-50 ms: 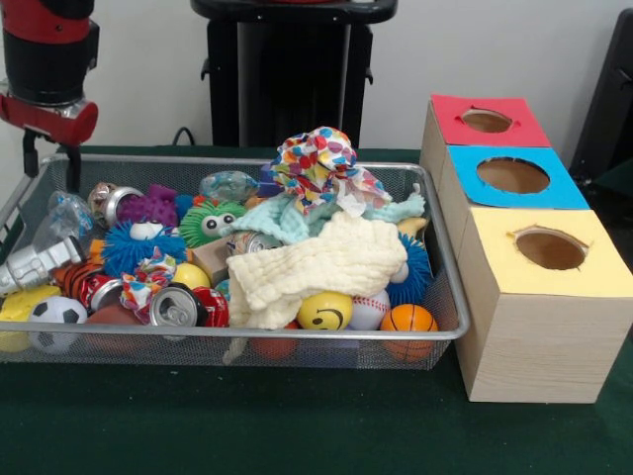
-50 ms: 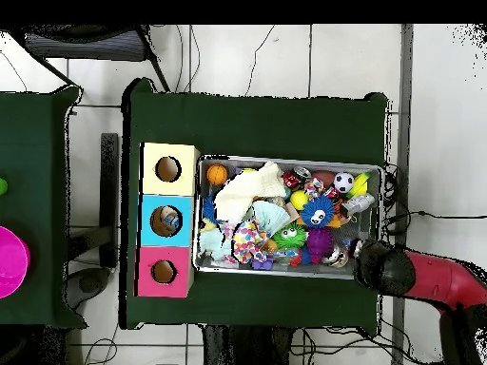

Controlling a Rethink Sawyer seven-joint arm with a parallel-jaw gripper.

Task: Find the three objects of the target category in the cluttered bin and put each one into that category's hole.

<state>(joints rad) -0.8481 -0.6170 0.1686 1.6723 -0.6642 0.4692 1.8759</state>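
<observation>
While the arm (image 1: 47, 69) hangs over the bin's (image 1: 119, 163) far left corner, its claw open and empty, the toys sit right of it, boxes (image 1: 539, 257) beyond them.

- Arm (image 1: 47, 59): cut off by the top and left edges of the front view; only its lower red and black part shows, upper left of the frame. That the gripper is open can be told in the front view.
- Arm, overhead view (image 2: 418, 276): runs off the right edge, lower right of the frame.
- Cream cloth (image 1: 316, 267): covers the items beneath it at the bin's centre.
- Wire bin (image 1: 247, 334): its left corner is cut by the front view's left edge.
- Blue hole (image 2: 168, 220): something lies inside, too small to identify.
- Magenta round object (image 2: 11, 261): cut off at the overhead view's left edge.
</observation>
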